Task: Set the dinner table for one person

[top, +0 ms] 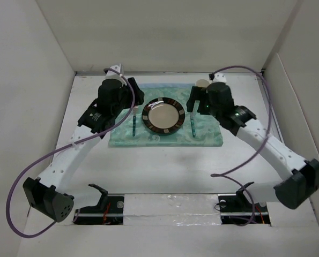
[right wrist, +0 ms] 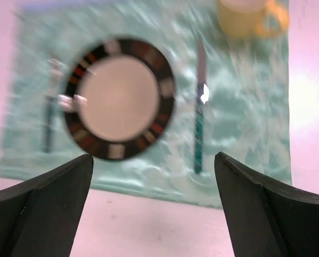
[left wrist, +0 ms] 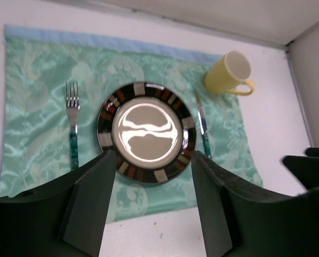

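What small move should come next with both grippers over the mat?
Probably lift both arms straight up and back. Fork, plate and knife lie in order on the mat, the mug stands at its far right corner, and the left gripper and right gripper are open and empty, so nothing seems left to place.

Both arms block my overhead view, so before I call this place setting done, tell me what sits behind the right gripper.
Observer: A yellow mug stands upright at the far right corner of the mat, with its handle pointing right.
Operator: Now check the fork. I see its handle.
Observer: The fork lies left of the plate, clear of the rim, with its tines pointing to the far side.
Operator: Report both grippers.
Observer: The left gripper and the right gripper are both open and hold nothing.
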`<state>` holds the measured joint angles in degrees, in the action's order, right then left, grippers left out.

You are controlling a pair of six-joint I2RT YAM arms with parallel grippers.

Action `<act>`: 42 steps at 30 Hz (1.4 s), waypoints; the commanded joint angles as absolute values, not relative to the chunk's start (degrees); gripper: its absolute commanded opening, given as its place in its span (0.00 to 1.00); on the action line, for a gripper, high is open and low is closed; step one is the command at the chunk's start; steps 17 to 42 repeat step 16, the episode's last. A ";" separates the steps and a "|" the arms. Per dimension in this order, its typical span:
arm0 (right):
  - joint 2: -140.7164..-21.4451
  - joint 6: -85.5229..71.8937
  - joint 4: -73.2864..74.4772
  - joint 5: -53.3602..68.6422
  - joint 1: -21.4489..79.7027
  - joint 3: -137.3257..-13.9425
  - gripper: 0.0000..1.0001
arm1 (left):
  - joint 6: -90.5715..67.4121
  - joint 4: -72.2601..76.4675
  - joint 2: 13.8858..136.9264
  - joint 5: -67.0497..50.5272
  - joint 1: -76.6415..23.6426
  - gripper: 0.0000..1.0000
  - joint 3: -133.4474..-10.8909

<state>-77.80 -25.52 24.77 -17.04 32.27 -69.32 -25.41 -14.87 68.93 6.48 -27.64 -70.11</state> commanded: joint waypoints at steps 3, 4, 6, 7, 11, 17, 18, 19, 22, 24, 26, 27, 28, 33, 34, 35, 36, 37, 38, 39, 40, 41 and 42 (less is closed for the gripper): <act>-68.30 -20.21 28.12 -15.88 30.77 -84.88 1.00 | -22.85 -15.47 67.76 10.28 -27.77 0.56 -83.04; -65.85 -20.39 27.95 -18.43 30.76 -88.56 1.00 | -22.76 -16.34 67.50 11.33 -27.77 0.56 -84.88; -62.59 -21.44 25.85 -23.79 29.10 -90.17 1.00 | -21.89 -16.61 66.36 15.72 -27.77 0.58 -90.07; -59.27 -21.36 23.23 -23.82 26.66 -90.44 1.00 | -21.54 -16.44 65.84 17.91 -27.77 0.59 -91.39; -52.38 -22.76 17.40 -25.58 21.27 -86.05 1.00 | -19.78 -11.87 60.03 26.36 -27.77 0.67 -90.88; -55.10 -25.31 25.13 -15.66 17.23 -84.73 1.00 | -19.42 -9.47 55.63 26.46 -27.77 0.72 -84.11; -55.10 -25.31 25.13 -15.66 17.23 -84.73 1.00 | -19.42 -9.47 55.63 26.46 -27.77 0.72 -84.11; -55.10 -25.31 25.13 -15.66 17.23 -84.73 1.00 | -19.42 -9.47 55.63 26.46 -27.77 0.72 -84.11; -55.10 -25.31 25.13 -15.66 17.23 -84.73 1.00 | -19.42 -9.47 55.63 26.46 -27.77 0.72 -84.11; -55.10 -25.31 25.13 -15.66 17.23 -84.73 1.00 | -19.42 -9.47 55.63 26.46 -27.77 0.72 -84.11; -55.10 -25.31 25.13 -15.66 17.23 -84.73 1.00 | -19.42 -9.47 55.63 26.46 -27.77 0.72 -84.11; -55.10 -25.31 25.13 -15.66 17.23 -84.73 1.00 | -19.42 -9.47 55.63 26.46 -27.77 0.72 -84.11; -55.10 -25.31 25.13 -15.66 17.23 -84.73 1.00 | -19.42 -9.47 55.63 26.46 -27.77 0.72 -84.11; -55.10 -25.31 25.13 -15.66 17.23 -84.73 1.00 | -19.42 -9.47 55.63 26.46 -27.77 0.72 -84.11; -55.10 -25.31 25.13 -15.66 17.23 -84.73 1.00 | -19.42 -9.47 55.63 26.46 -27.77 0.72 -84.11; -55.10 -25.31 25.13 -15.66 17.23 -84.73 1.00 | -19.42 -9.47 55.63 26.46 -27.77 0.72 -84.11; -55.10 -25.31 25.13 -15.66 17.23 -84.73 1.00 | -19.42 -9.47 55.63 26.46 -27.77 0.72 -84.11; -55.10 -25.31 25.13 -15.66 17.23 -84.73 1.00 | -19.42 -9.47 55.63 26.46 -27.77 0.72 -84.11; -55.10 -25.31 25.13 -15.66 17.23 -84.73 1.00 | -19.42 -9.47 55.63 26.46 -27.77 0.72 -84.11; -55.10 -25.31 25.13 -15.66 17.23 -84.73 1.00 | -19.42 -9.47 55.63 26.46 -27.77 0.72 -84.11; -55.10 -25.31 25.13 -15.66 17.23 -84.73 1.00 | -19.42 -9.47 55.63 26.46 -27.77 0.72 -84.11; -55.10 -25.31 25.13 -15.66 17.23 -84.73 1.00 | -19.42 -9.47 55.63 26.46 -27.77 0.72 -84.11; -55.10 -25.31 25.13 -15.66 17.23 -84.73 1.00 | -19.42 -9.47 55.63 26.46 -27.77 0.72 -84.11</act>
